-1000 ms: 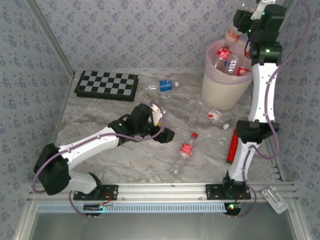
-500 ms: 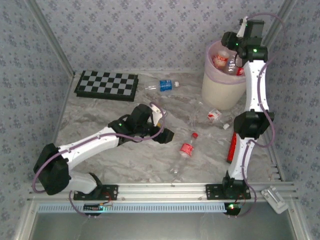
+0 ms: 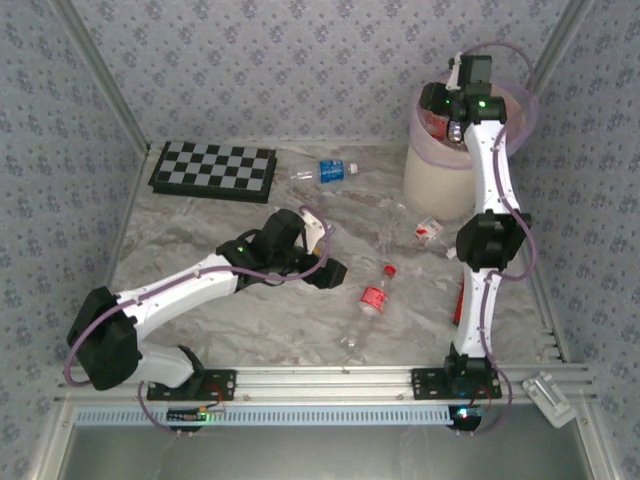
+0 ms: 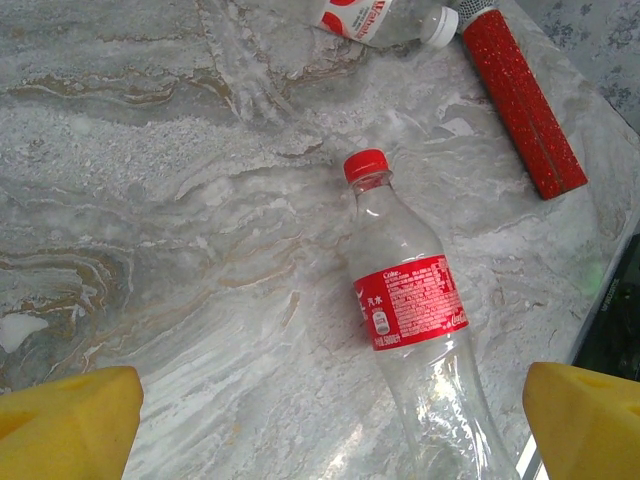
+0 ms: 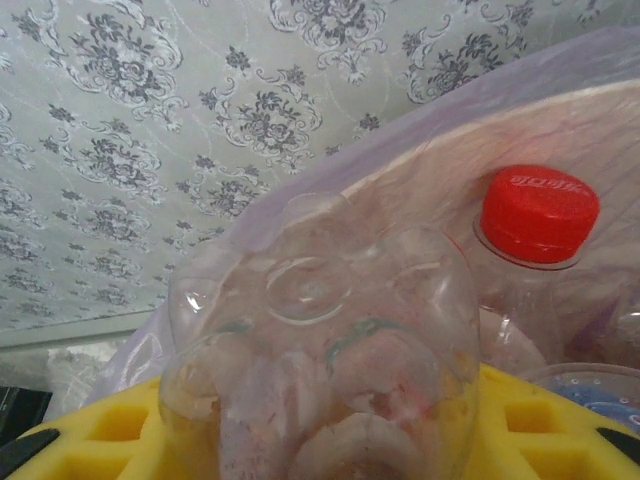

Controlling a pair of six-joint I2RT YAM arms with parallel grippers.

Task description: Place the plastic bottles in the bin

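Top: right hand [image 3: 442,108] over the bin [image 3: 435,180]; off-centre drop could clip the rim. Left wrist: left hand [image 4: 325,425] spread open above red-label bottle [image 4: 412,300] on the surface [image 4: 150,200]; may roll when pinched. Right wrist: pads [image 5: 540,425] clenched on clear bottle [image 5: 320,330].

Right arm [image 3: 488,170]: a second ago reared high over the right rim of the bin [image 3: 430,175]; now folded down and leftward, wrist low over the bin mouth.
Elbow [image 3: 490,240]: shifted slightly left and farther back.
Right gripper [image 3: 438,105]: lowered from above the rim to mouth level, clamped on a clear bottle [image 5: 320,340].
Bottles inside the bin: seen from above earlier, now partly covered by the arm.
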